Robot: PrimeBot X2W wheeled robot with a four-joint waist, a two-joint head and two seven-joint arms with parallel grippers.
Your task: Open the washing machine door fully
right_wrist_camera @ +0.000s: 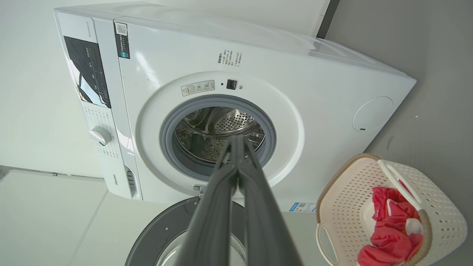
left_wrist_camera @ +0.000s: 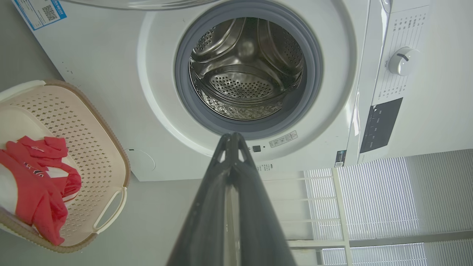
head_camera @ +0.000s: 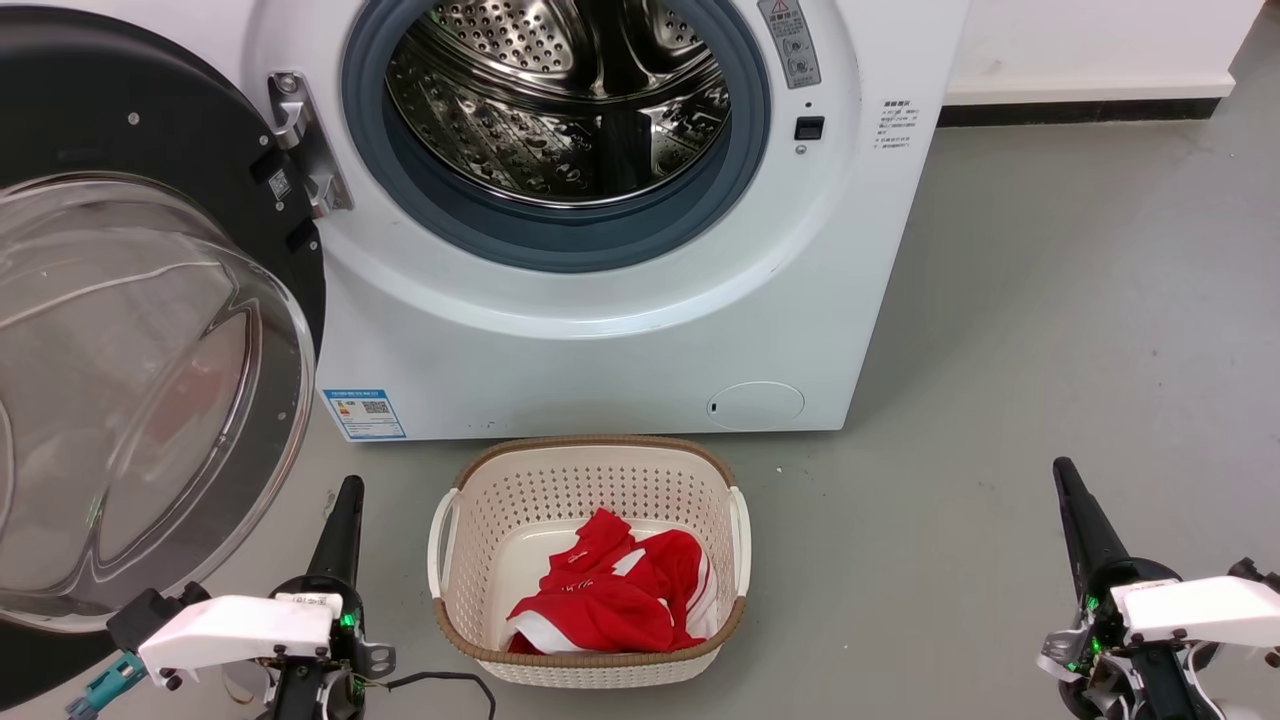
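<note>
1. the washing machine door (head_camera: 140, 330) hangs swung wide on the left of the white machine (head_camera: 620, 360) in the head view. it's held by its hinge (head_camera: 300, 140), and its glass bowl bulges toward us. the frame cuts off its left and bottom edges, so we don't get the whole disc.
2. in the right wrist view the door (right_wrist_camera: 159, 232) shows along the bottom, partly hidden behind our own fingers.
3. our left gripper (head_camera: 350, 490) sits at the lower left, just beside the door's glass. we can't tell if it touches. its fingers are pressed together with nothing between them.
4. our right gripper (head_camera: 1062, 468) sits at the lower right, well apart from the machine. it's also clenched on nothing.
5. the steel drum (head_camera: 560, 100) is exposed inside its grey rubber ring (head_camera: 560, 240), with the top cut off by the frame. the stickers on the front are too small to read.
6. a basket (head_camera: 590, 455) stands on the floor in front of the machine. the red garment (head_camera: 610, 600) inside is crumpled, so we can't make out what it is.
</note>
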